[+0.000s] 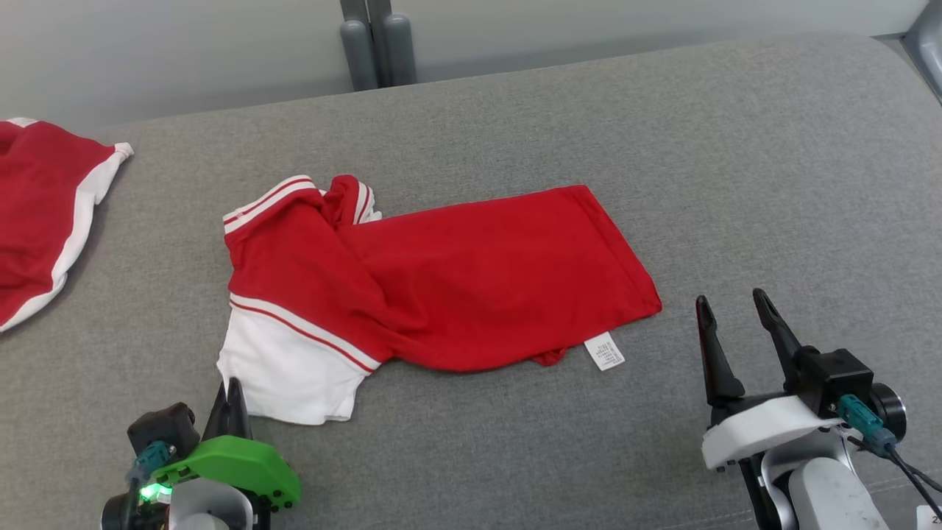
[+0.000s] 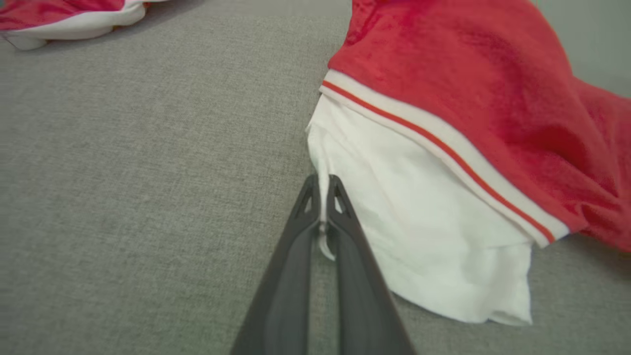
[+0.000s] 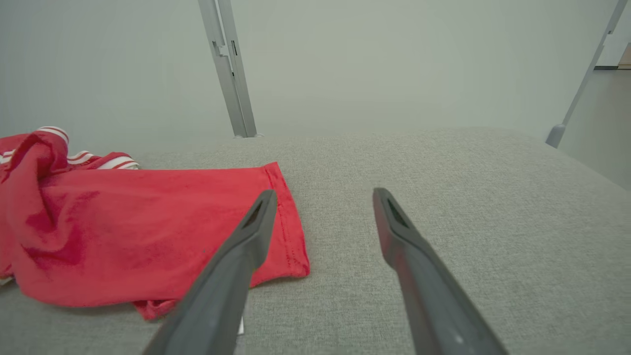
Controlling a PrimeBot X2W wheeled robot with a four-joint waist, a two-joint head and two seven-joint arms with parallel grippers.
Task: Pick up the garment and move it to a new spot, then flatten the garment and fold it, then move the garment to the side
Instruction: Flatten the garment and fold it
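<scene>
The garment [image 1: 456, 283] is a red shirt with white, red-striped sleeves, lying crumpled across the middle of the grey cushion. My left gripper [image 1: 229, 390] sits at its near left corner, shut on the edge of the white sleeve [image 1: 291, 372]. In the left wrist view the white sleeve's [image 2: 434, 231] hem is pinched between the two dark fingers [image 2: 340, 207] of the left gripper [image 2: 323, 185]. My right gripper [image 1: 732, 305] stands open to the right of the garment's hem, with nothing between its fingers. The right wrist view has the garment [image 3: 138, 222] left of the open right gripper [image 3: 323, 195].
Another red and white garment [image 1: 44, 213] lies at the far left of the cushion, also seen as the second garment [image 2: 69, 15]. A white care label [image 1: 605, 351] sticks out under the shirt's near edge. Grey frame posts [image 1: 375, 44] stand behind. The cushion [image 1: 773, 184] is bare on the right.
</scene>
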